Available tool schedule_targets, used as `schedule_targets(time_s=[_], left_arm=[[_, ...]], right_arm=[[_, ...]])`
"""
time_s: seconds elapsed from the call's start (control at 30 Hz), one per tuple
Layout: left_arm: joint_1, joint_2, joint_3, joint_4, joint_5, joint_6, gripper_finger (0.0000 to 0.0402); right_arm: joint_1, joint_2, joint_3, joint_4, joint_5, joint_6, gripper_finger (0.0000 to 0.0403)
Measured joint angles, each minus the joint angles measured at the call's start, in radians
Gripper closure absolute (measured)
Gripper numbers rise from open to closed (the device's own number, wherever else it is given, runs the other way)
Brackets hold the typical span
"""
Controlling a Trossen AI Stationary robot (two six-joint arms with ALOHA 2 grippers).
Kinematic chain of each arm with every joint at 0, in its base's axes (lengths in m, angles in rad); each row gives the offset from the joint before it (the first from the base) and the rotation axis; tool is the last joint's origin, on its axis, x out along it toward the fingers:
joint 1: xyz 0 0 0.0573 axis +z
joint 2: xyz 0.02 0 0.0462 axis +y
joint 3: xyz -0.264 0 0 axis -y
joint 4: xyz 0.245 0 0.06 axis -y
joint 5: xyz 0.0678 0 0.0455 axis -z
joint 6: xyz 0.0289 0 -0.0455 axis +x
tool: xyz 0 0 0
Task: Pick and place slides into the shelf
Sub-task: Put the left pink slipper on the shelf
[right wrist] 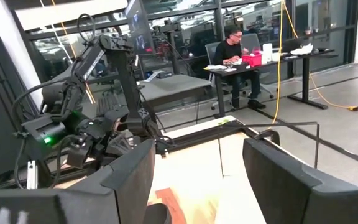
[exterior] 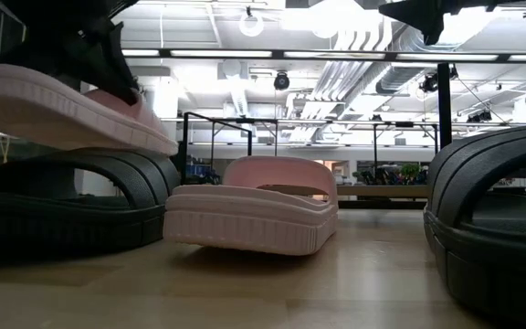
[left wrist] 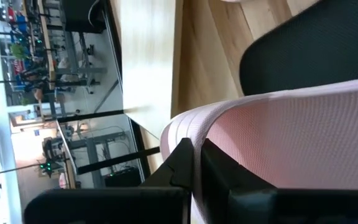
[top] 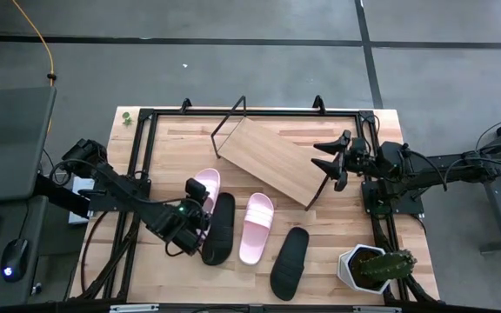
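**Left arm holds a pink slide off the desk, shelf not yet loaded**

The left gripper (top: 191, 217) has its fingers clamped on the edge of a pale pink open-toe slide sandal (top: 203, 189); in the left wrist view the dark fingers (left wrist: 185, 163) pinch the pink rim, and the low view shows this sandal (exterior: 62, 105) raised and tilted above a black slide sandal (exterior: 71, 206). Seen from above, that black slide (top: 218, 228) lies just right of the gripper on the light-wood desk (top: 163, 156). A second pale pink slide (top: 256, 228) rests flat at the middle of the desk, and a second black slide (top: 290, 262) lies nearer and to the right, close to a white hexagonal pot with a cactus (top: 370, 268).

The shelf, a tilted light-wood board on a thin black wire frame (top: 272, 161), sits at the far middle, rotated askew, and carries no sandal. The right gripper (top: 336, 162) waits at the shelf's right end with its fingers spread apart and empty.

The grip looks thin: only the sandal's edge is pinched, so the long sole could swing or slip out during the carry. The hanging sole could also drag the black slide beneath it. Because the shelf is skewed and sloped, a sandal set down carelessly could slide off, and the wire frame could be nudged. The waiting right arm stands near the landing spot, so the arms could collide.
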Motion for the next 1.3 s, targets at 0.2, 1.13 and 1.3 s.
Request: schedule_targets(time_s=[0.2,1.13,1.3], left_arm=[[0.070,0.000,0.053,0.055,0.009,0.092,0.0399],[0.060,0.000,0.191,0.262,-0.090,0.618,0.0400],[0.060,0.000,0.191,0.338,-0.105,0.710,0.0400]], right_arm=[[0.000,0.000,0.000,-0.020,-0.001,0.054,0.0169],[-0.003,0.039,0.000,-0.074,-0.042,0.194,0.0169],[-0.051,0.083,0.000,-0.040,-0.045,0.222,0.0169]])
